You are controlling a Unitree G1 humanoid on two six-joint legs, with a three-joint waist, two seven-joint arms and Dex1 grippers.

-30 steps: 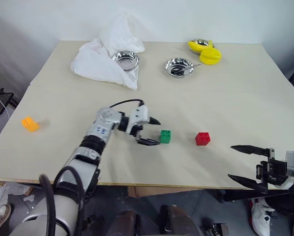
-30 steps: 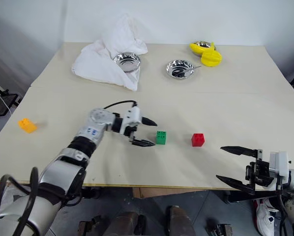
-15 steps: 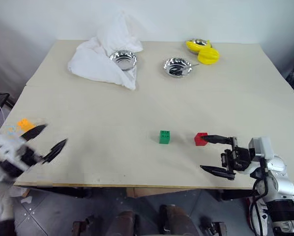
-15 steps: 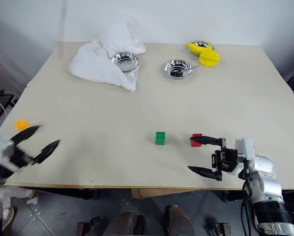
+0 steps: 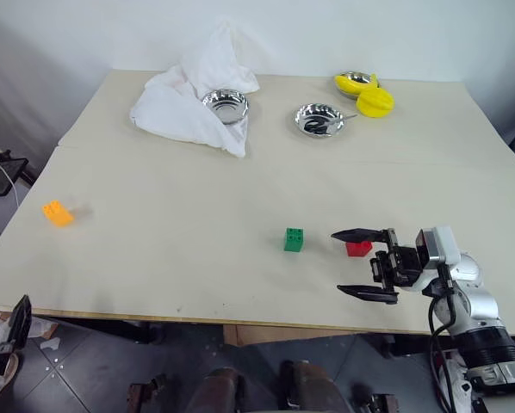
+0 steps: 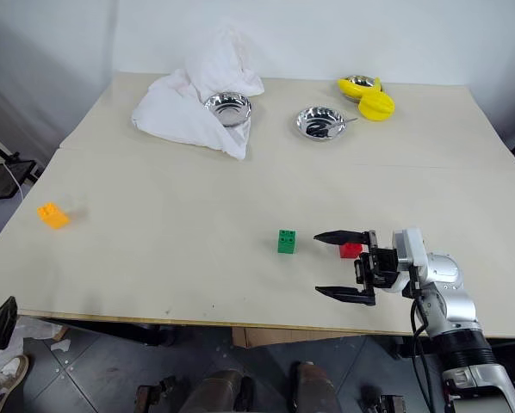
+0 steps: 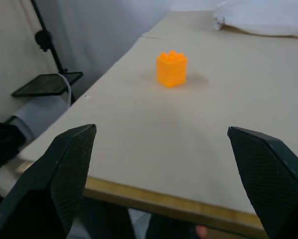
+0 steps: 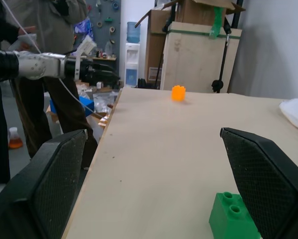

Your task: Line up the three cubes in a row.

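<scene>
Cubes sat split on the desk [image 5: 154, 258] in the head views: green cube [image 5: 294, 240] and red cube [image 5: 358, 249] near each other, orange cube [image 5: 57, 212] well apart by the left edge. The right gripper [image 5: 364, 262] hovered with one finger over the red one, fingers apart. In the left wrist view, the left gripper [image 7: 164, 164], fingers wide, faced the orange cube [image 7: 171, 68] straight ahead. The right wrist view looked past the green cube [image 8: 232, 218] toward the far orange one [image 8: 178, 93].
</scene>
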